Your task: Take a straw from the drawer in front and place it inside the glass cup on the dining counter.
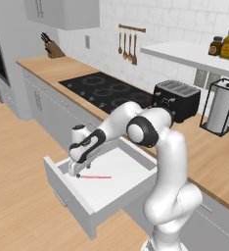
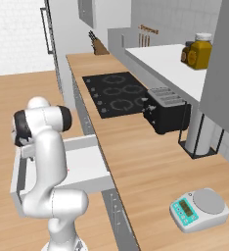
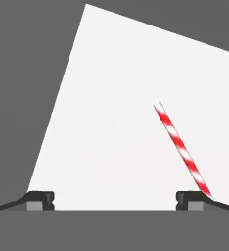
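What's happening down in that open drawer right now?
Gripper open, low inside light-grey drawer. Red-and-white striped straw flat on white floor, one end at a fingertip, not gripped. Nothing in the way.

hand spread over straw, open drawer

straw: red-white striped, flat (on white floor) | drawer: pulled open

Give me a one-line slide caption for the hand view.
Open tool low over the drawer's white floor, red-and-white straw lying beside one fingertip.
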Robot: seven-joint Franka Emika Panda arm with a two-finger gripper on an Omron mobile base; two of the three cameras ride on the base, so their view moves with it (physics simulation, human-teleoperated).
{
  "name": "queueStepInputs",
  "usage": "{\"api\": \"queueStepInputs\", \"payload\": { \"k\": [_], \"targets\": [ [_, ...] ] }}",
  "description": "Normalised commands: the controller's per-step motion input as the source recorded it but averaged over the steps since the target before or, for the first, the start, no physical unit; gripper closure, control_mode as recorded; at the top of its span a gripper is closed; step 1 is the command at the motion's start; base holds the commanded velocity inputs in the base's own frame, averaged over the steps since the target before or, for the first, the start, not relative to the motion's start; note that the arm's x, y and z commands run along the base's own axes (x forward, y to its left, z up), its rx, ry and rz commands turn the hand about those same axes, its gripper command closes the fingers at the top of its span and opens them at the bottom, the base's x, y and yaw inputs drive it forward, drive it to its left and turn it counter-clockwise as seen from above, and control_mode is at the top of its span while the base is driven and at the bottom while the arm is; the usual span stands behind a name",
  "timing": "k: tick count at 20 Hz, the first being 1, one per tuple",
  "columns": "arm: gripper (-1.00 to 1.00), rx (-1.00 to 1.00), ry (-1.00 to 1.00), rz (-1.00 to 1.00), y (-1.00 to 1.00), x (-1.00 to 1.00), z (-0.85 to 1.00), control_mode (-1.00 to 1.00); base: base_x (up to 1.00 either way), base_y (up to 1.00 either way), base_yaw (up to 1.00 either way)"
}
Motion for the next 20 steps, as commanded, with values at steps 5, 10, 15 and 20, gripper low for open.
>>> {"api": "queueStepInputs", "payload": {
  "k": [5, 10, 15, 20],
  "targets": [
    [-1.00, -0.01, 0.00, 0.00, -0.19, 0.49, -0.16, -1.00, 0.00, 0.00, 0.00],
    [-1.00, -0.05, 0.00, 0.01, -0.03, 0.25, -0.41, -1.00, 0.00, 0.00, 0.00],
    [-1.00, -0.01, 0.00, 0.03, -0.10, 0.01, -0.30, -1.00, 0.00, 0.00, 0.00],
    [-1.00, 0.00, 0.02, 0.05, -0.17, 0.00, -0.23, -1.00, 0.00, 0.00, 0.00]
  ]
}}
